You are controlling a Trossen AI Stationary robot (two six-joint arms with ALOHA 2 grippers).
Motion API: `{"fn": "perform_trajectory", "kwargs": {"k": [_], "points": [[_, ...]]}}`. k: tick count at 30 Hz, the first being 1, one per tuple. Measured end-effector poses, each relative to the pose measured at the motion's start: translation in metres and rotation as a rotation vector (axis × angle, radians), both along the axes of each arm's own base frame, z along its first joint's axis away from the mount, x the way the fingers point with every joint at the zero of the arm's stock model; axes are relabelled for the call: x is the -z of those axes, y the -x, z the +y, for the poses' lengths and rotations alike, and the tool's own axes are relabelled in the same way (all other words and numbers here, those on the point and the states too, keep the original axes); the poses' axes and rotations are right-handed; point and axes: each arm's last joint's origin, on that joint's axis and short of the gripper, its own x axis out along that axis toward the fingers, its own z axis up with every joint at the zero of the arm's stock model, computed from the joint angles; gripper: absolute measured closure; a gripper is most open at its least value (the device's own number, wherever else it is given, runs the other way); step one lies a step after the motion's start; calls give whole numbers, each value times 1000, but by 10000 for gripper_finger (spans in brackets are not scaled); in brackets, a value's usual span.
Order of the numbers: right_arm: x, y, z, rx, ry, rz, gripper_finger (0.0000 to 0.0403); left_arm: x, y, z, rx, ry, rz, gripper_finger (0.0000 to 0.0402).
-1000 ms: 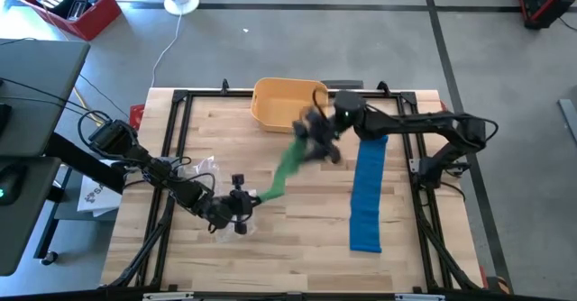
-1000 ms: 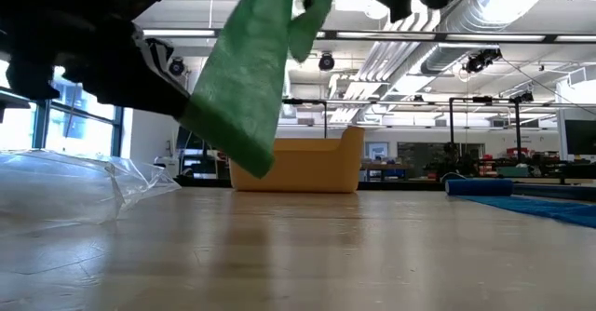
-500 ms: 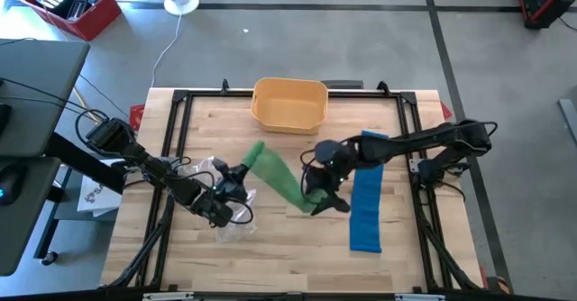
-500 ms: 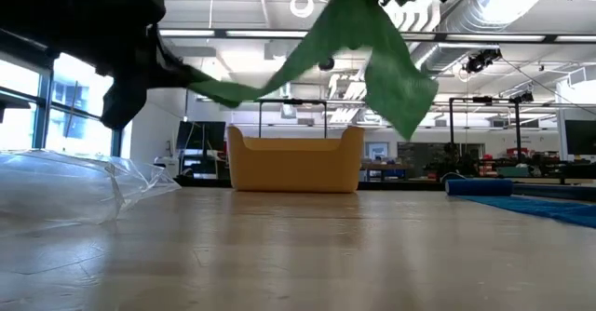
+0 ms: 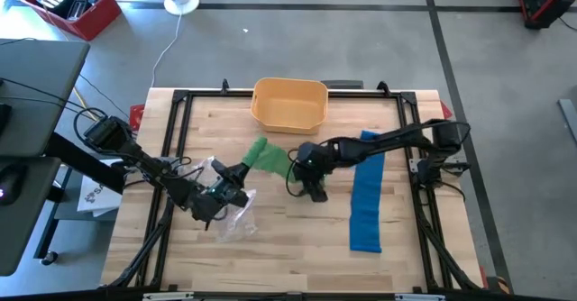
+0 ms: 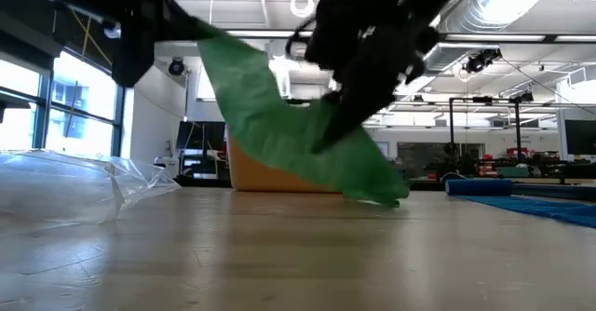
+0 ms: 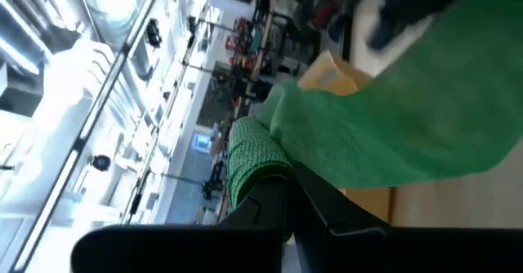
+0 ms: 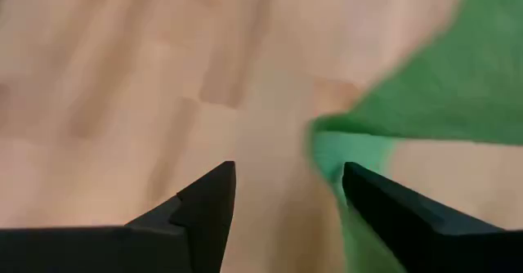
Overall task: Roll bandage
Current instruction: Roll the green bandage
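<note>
Yellow bin (image 5: 289, 103) at table's (image 5: 297, 238) far edge; plastic bag (image 5: 233, 222) nr left.

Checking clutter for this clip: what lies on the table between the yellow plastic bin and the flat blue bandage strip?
Bare wood in the high view; yellow plastic bin, blue bandage strip.

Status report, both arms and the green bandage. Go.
Left gripper shut on one end of green woven bandage, held off the table. Right gripper open, low beside bandage's free end. Crinkled clear plastic wrapper under left arm.
</note>
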Motion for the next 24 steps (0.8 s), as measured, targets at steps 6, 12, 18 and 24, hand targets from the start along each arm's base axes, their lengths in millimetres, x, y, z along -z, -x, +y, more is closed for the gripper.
{"fn": "perform_trajectory", "kwargs": {"k": [6, 12, 18, 24], "points": [[-3, 1, -12, -40, 64, -36, 183, -31, -8, -20, 175, 35, -48, 401], [-47, 0, 0, -67, 76, -188, 183, -76, -20, -33, 309, 1, -97, 401], [-79, 11, 22, -149, 94, -290, 183, -117, -24, -36, 391, -134, -158, 401], [-83, 10, 25, -183, 124, -339, 183, -147, -20, -30, 418, -246, -223, 401]]}}
